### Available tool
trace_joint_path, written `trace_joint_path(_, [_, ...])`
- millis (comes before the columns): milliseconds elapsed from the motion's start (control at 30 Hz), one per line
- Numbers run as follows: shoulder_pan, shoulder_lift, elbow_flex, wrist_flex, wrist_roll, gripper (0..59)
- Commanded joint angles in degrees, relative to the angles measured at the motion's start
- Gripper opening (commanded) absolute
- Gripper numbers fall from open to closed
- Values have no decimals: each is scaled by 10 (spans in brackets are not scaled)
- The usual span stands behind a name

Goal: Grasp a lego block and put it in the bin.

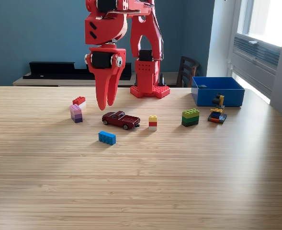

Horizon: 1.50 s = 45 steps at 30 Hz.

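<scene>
red plastic gripper (106, 104) hung above the light wooden table (141, 182), tips pointing down, jaws parted by only a thin gap, nothing held. just below it, toward the exterior view's right, sat a dark red toy car (120, 119). a small blue lego block (107, 138) lay nearer the camera. shallow bright-blue plastic bin (218, 91) stood well apart at the exterior view's far right, a multicoloured brick pile (218, 113) just in front.

Dark red toy pickup truck (120, 120) on a wooden table (141, 191), dark wooden chair (187, 71) behind, blue wall (30, 33), bright window (267, 21).
</scene>
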<state>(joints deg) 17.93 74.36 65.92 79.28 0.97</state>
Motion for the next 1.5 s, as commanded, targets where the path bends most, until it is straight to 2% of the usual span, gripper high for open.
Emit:
trace_joint_path(33, [1,-1,-32,-21,10,217])
trace_joint_path(367, [7,-138,-120,-10,62,204])
trace_joint_path(700, [7,-206,-174,0,71,181])
trace_joint_path(1000, [7,-240,-200,3,98,127])
trace_joint_path(1067, [9,-242,-201,3,107,67])
trace_joint_path(1100, [10,-243,-202,2,113,14])
trace_joint_path(1133, [11,-243,-202,1,117,1])
trace_joint_path(1400, [11,-236,-192,-4,127,1])
trace_joint_path(1500, [15,-234,-163,-8,119,1])
